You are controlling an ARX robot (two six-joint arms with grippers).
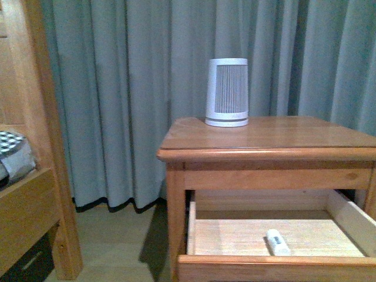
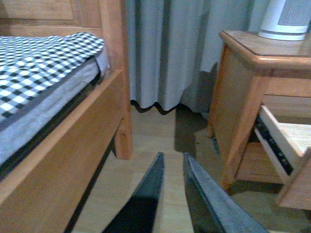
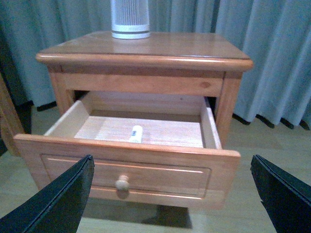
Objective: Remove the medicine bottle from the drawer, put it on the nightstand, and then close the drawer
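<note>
Nearest, at 5 o'clock in the front view: reddish-brown wooden upper drawer [image 1: 276, 267] with recessed-panel front and round pale wooden knob [image 3: 122, 182], standing well out of its cabinet, pale inside. On the drawer bottom, toward the front wall, small white plastic medicine bottle [image 1: 278, 242] with rounded end, lying on its side, touched by neither gripper.

Before the drawer front: right gripper [image 3: 171, 160], black fingers [image 3: 58, 204] spread wide apart, pinching nothing.

Off at 8 o'clock, low over pale wood flooring [image 2: 146, 141]: left gripper [image 2: 173, 158], fingers [image 2: 146, 204] drawn almost together with only a thin slit between, holding nothing.

Above the drawer, from 3 to 4 o'clock: small reddish-brown wooden nightstand [image 1: 264, 138] with glossy rounded-edge top. At 12 o'clock on that top, near its back edge, upright white tapered appliance with dark vertical slats [image 1: 227, 92].

At 9 o'clock: honey-coloured wooden bed frame [image 1: 50, 147] carrying black-and-white checked bedding [image 2: 43, 63].

Farthest back: grey-blue pleated curtain [image 1: 117, 100], hanging down to the floor.
</note>
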